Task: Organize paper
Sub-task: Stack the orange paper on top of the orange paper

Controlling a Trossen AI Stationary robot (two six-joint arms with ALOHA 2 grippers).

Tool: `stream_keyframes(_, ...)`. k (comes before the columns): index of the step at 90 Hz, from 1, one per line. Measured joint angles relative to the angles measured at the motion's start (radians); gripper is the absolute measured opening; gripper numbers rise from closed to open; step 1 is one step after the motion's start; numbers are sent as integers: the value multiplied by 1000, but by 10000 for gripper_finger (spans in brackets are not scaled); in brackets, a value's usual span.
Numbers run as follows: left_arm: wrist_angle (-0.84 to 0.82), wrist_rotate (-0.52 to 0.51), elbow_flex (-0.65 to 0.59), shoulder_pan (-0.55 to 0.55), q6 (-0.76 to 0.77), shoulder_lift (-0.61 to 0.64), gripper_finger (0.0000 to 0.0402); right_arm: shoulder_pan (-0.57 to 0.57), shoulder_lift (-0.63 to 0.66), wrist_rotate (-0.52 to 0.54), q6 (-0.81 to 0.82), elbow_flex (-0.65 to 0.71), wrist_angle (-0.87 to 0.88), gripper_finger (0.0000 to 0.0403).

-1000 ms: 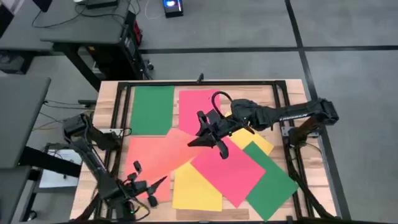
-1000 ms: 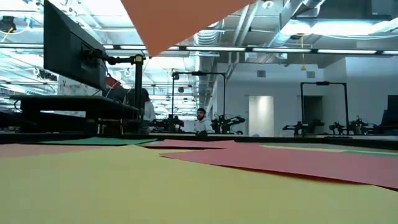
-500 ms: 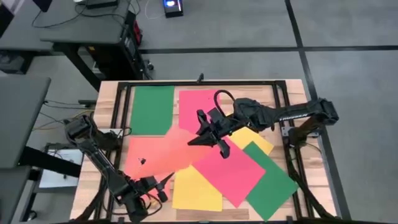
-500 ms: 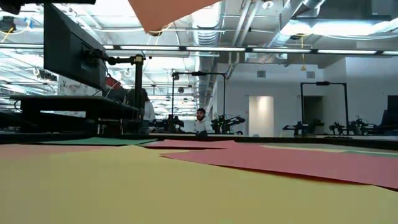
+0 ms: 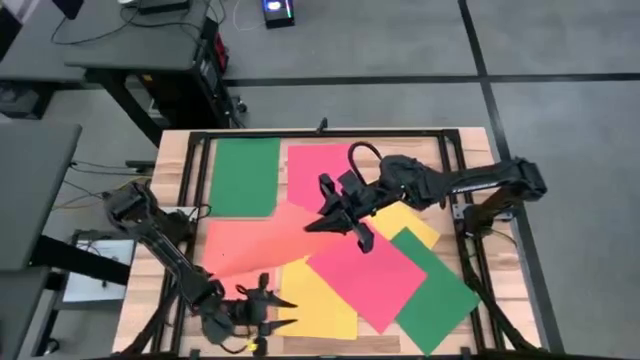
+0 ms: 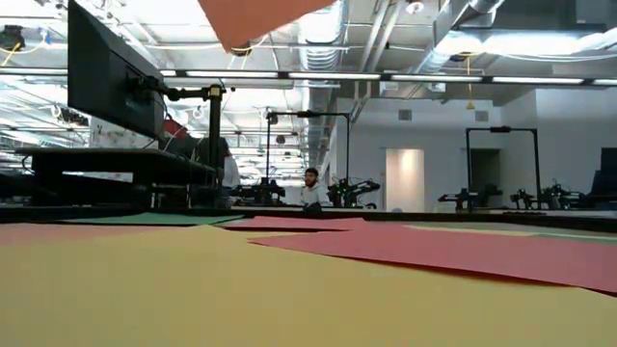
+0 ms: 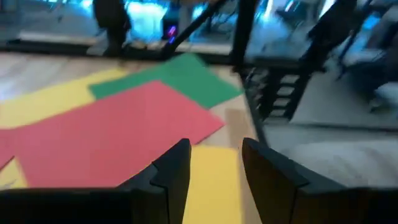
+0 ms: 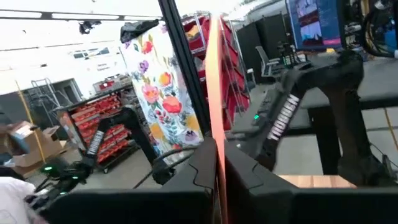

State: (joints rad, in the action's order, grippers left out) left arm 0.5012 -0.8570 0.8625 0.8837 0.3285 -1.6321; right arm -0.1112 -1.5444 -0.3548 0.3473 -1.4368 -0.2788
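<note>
**A:** What has changed for you in the last second?

**B:** Your left tool (image 5: 268, 307) has swung along the near edge of the surface (image 5: 180, 165), off the orange sheet (image 5: 262, 243) and toward the yellow sheet (image 5: 318, 300). Its fingers (image 7: 173, 169) stand apart and grasp nothing. Your right tool (image 5: 333, 212) has hardly moved; it hangs over the middle, clenched on one corner of the orange sheet, whose edge runs up between its fingers (image 8: 202, 171) in the right wrist view.

**A:** So where does the paper lie?

**B:** The orange sheet is lifted at one corner, its far end near the left tool and well above the surface. A green sheet (image 5: 246, 175) and a red sheet (image 5: 320, 168) lie side by side at the back. Another red sheet (image 5: 375, 275), a second green sheet (image 5: 438, 292) and a second yellow sheet (image 5: 412, 222) overlap on the right. I judge that you are mid-carry, with most of the sorting left.

**A:** Any writing?

**B:** "TROSSEN" reads along the far arm's link (image 8: 281, 120) in the right wrist view. On the monitor (image 8: 313, 23) behind it, nothing is legible.
</note>
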Motion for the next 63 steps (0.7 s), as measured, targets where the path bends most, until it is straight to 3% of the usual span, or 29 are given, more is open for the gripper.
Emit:
stream_keyframes(21,815,-51,-400,2,-230,27,131,-10,34,-7,-5,0,-1,0)
stream_keyframes(28,983,-59,-472,-21,-348,29,131,-13,37,-7,-5,0,4,0)
stream_keyframes(40,1017,-44,-483,-67,-465,29,131,-8,39,-8,-6,0,4,0)
stream_keyframes(63,838,35,-390,-156,-486,29,131,9,39,-7,-8,0,2,0)
